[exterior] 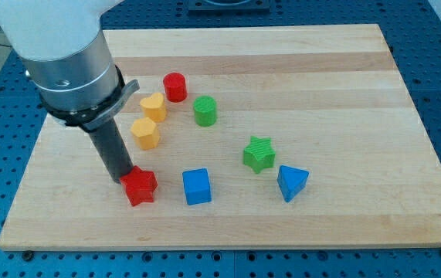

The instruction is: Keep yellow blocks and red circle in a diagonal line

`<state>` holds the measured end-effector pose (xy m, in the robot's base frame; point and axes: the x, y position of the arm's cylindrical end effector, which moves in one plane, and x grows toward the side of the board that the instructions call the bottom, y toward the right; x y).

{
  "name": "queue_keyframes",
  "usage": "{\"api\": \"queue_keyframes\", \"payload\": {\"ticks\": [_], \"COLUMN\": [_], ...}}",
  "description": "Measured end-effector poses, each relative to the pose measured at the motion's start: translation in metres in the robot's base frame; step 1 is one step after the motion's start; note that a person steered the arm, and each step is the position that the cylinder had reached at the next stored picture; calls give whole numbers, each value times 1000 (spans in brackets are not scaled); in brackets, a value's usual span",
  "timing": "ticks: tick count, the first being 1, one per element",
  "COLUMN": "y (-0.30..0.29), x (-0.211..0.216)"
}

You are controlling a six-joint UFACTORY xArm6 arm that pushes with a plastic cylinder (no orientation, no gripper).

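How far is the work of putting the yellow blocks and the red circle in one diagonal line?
It looks nearly done: the red round block, the yellow heart-shaped block and the yellow angular block already run diagonally, from the view's top right down to the left, close together. In hand: my tip sits at the red star-shaped block, below the line. Left: at most small straightening.

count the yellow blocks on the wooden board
2: a yellow heart-shaped block just left of the red circle block, and a yellow block of unclear shape below it, right of my rod. None seems hidden.
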<state>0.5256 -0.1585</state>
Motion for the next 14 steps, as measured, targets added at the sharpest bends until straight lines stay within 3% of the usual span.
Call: {"api": "queue_keyframes", "payload": {"ticks": [3, 4, 6, 9, 11, 13, 14], "y": [-52, -25, 7, 10, 10, 93, 16], "x": [-85, -94, -93, -76, -97, -129, -119]}}
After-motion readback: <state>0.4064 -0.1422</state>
